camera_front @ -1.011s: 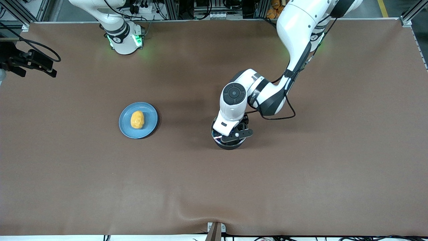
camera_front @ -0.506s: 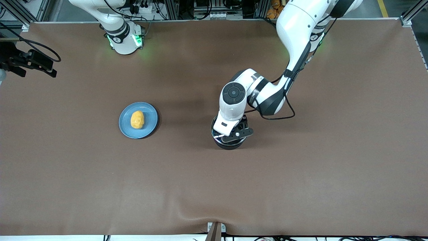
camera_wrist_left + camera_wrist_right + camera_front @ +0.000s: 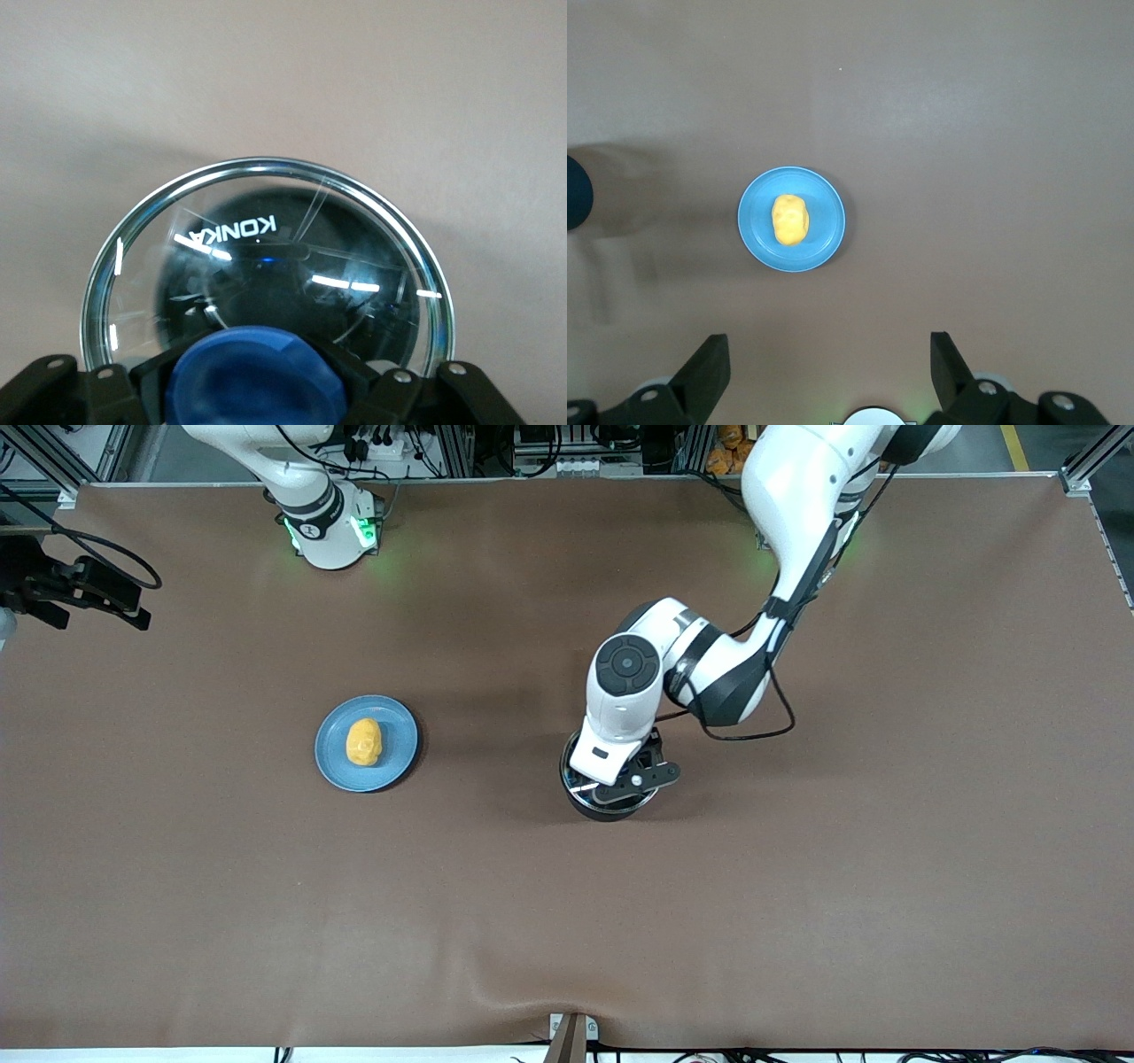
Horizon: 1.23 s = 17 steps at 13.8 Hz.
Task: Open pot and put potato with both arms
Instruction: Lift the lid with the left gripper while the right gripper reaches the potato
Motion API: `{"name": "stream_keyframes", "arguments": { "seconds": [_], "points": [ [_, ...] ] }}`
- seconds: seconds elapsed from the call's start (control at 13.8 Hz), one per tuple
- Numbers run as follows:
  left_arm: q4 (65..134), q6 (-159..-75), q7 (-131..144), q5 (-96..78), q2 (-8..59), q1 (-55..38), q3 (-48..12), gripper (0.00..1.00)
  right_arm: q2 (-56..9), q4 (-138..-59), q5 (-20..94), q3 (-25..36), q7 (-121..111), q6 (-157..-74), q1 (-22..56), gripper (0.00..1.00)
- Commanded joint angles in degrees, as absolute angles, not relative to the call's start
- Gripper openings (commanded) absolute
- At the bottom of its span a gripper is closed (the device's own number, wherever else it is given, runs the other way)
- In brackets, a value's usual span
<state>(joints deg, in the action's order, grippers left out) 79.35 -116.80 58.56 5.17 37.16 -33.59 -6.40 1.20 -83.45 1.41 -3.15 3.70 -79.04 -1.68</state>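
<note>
The black pot stands mid-table, mostly hidden under my left arm, and its handle does not show. Its round glass lid lies over it. My left gripper is down on the lid, its fingers closed on the blue knob. The yellow-orange potato lies on the light-blue plate toward the right arm's end. It also shows in the right wrist view. My right gripper is open and empty, waiting high over the table above the plate.
The brown table cover spreads all round the pot and plate. The right arm's base, lit green, stands at the table's edge. A small metal bracket sits at the edge nearest the front camera.
My left arm's wrist and elbow have shifted slightly toward the left arm's end while the gripper stays on the lid's knob. The right arm, plate and potato have not moved.
</note>
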Motion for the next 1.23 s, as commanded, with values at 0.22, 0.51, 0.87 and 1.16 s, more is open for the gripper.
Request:
{"name": "stream_keyframes", "arguments": {
  "seconds": [0.22,0.51,0.87,1.16],
  "points": [
    [86.9,-114.35,51.79,6.77,27.88,-24.19,-7.29,0.32,-2.8,-82.27,1.49,-3.08,3.08,-78.31,-1.41,1.0],
    [96.39,-116.01,41.42,6.24,21.81,-16.89,-7.38,0.33,-9.04,-82.18,1.32,-3.08,2.99,-78.4,-2.19,1.0],
    [104.32,-118.3,28.76,6.24,18.46,-8.81,-7.38,0.36,-15.29,-82.35,2.37,-3.16,4.04,-81.45,-1.5,1.0],
    [109.41,-127.5,22.52,6.33,19.33,-4.14,-7.3,0.36,-14.24,-93.75,4.39,-3.25,9.22,-94.45,1.04,1.0]
  ]
}}
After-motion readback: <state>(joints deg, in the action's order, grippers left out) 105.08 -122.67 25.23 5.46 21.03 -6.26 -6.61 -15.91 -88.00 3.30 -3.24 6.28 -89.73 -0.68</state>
